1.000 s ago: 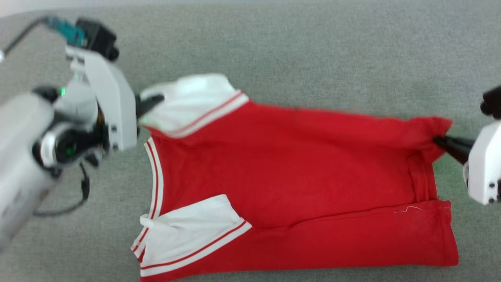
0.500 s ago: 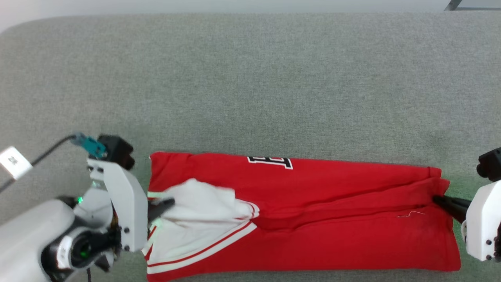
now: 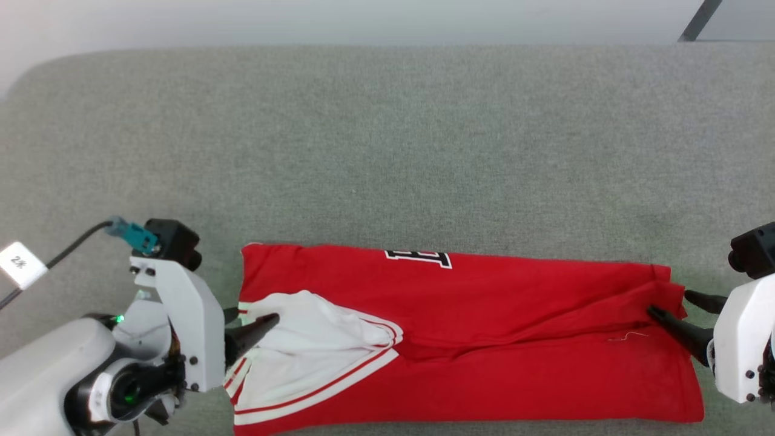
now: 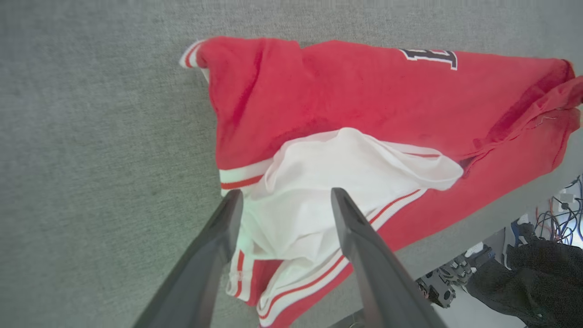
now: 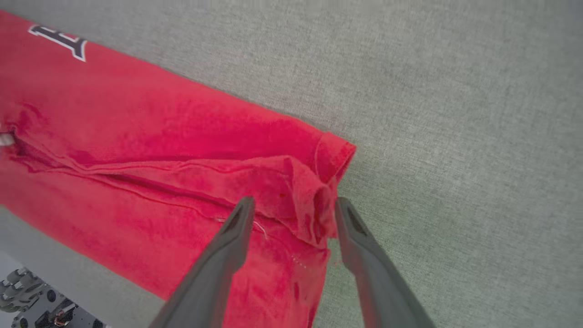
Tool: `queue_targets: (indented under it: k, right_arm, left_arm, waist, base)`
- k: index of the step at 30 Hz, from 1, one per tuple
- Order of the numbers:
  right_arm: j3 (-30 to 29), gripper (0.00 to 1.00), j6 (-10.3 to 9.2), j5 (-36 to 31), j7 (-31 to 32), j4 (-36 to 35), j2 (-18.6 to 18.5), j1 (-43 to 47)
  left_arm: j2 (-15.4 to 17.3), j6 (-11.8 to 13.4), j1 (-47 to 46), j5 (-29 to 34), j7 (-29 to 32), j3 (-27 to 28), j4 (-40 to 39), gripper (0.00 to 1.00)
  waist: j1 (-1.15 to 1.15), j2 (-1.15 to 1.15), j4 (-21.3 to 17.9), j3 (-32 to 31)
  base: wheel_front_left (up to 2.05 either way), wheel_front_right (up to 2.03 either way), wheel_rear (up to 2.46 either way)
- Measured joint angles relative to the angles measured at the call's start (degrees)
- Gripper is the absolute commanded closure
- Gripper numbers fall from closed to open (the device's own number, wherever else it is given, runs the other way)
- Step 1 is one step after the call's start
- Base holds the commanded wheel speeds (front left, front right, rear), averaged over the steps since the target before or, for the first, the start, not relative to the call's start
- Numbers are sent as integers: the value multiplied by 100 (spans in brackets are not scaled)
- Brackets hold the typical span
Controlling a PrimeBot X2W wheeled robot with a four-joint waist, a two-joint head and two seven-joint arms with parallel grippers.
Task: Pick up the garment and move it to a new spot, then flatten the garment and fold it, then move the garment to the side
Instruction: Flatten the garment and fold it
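Stretching away beyond both grippers, a grey fabric-covered surface (image 3: 387,151) carries the red jersey (image 3: 484,303), folded lengthwise into a long band that lies between them. Soft, light and limp, it would likely sag unless pinched at doubled edges. The left gripper (image 4: 286,193), fingers spread, straddles the white sleeve (image 4: 346,173) without pinching it. The right gripper (image 5: 295,200), also spread, brackets the bunched hem corner (image 5: 319,182). Cables (image 4: 553,218) show past the surface's edge.

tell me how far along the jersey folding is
Done: the red jersey lies on the grey table folded lengthwise into a band. In hand: left gripper open over the white sleeve, right gripper open at the bunched hem corner. Left: smoothing, probably a crosswise fold, moving it aside.
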Motion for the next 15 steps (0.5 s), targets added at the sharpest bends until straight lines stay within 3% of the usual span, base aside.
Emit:
queue_targets:
  k: [6,15]
  right_arm:
    - [-189,0,0,8,100,-158,52,153]
    - [-794,0,0,-261,-118,-138,578,743]
  left_arm:
    - [124,52,171,-78,-378,162,-181,0]
    - [174,-51,893,248,-2104,432,-185,0]
  waist:
    - [0,0,35,-289]
    - [0,0,120,-891]
  base:
    - [0,0,0]
    - [0,0,0]
